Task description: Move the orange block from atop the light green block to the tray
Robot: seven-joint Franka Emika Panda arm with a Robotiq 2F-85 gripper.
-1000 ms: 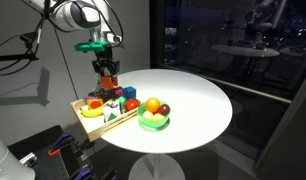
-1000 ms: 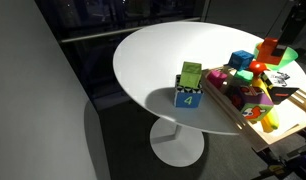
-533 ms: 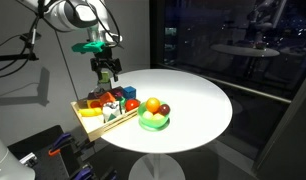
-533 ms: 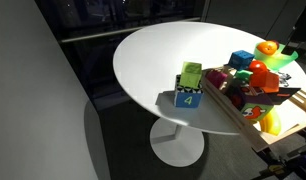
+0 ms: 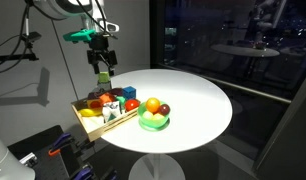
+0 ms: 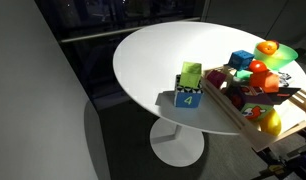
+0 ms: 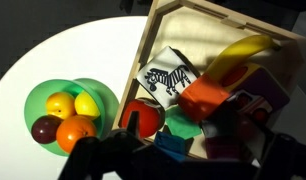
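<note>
The orange block [image 7: 205,96] lies tilted among other toys inside the light-wood tray [image 7: 149,44]; an exterior view shows the orange block [image 6: 258,68] on top of the pile. The light green block [image 6: 191,73] sits on a blue block marked 4 [image 6: 189,97], on the table just outside the tray [image 6: 233,113]. My gripper [image 5: 102,76] hangs well above the tray [image 5: 94,126], open and holding nothing. In the wrist view its dark fingers [image 7: 93,160] frame the bottom edge, far apart.
A bright green bowl [image 7: 53,92] with round fruit stands on the white round table [image 5: 193,100] beside the tray. The tray also holds a banana [image 7: 239,52], a zebra-print block [image 7: 169,78] and a red round toy [image 7: 143,117].
My gripper has opened, let go of the orange block in the tray, and risen up and sideways. The block now rests on the toy pile.
</note>
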